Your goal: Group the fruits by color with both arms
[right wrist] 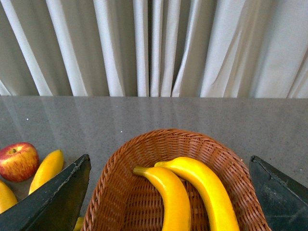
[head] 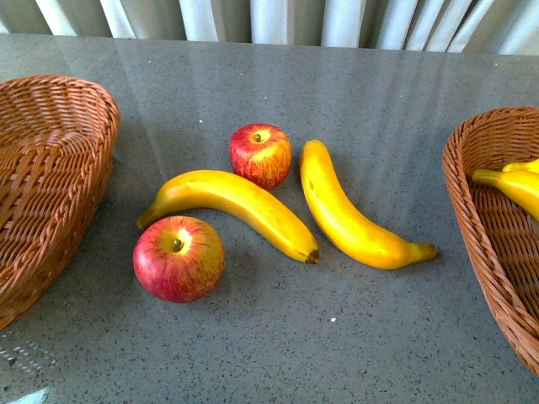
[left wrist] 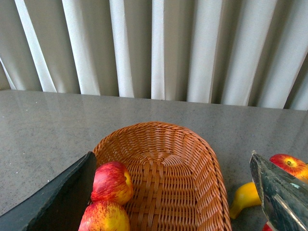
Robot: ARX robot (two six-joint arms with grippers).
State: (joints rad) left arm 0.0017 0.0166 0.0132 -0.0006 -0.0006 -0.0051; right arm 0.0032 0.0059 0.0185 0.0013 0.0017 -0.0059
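Left gripper (left wrist: 172,161): fingers spread wide, nothing held. It hangs over the left basket (left wrist: 168,185), angled down and forward toward the curtain (left wrist: 159,48).
- Directly under it, by one finger: a red apple (left wrist: 111,183) and a second apple (left wrist: 106,217), touching, inside the basket.
- The front view shows only this basket's wall and rim (head: 50,168), not those two apples.

Right gripper (right wrist: 169,161): also wide open and empty, in the same pose over the right basket (right wrist: 120,192).
- Beneath it, a thinner banana (right wrist: 168,199) and a thicker banana (right wrist: 207,190) lie side by side in the basket.
- The front view catches just their ends (head: 514,187) at the picture's edge.

Only the wrist views show the grippers.

Loose fruit on the grey table (head: 337,345), between the two grippers and seen whole only from the front:
- near apple (head: 178,258)
- far apple (head: 261,155)
- left banana (head: 236,202), lying between the two apples
- right banana (head: 345,215), just beside the far apple
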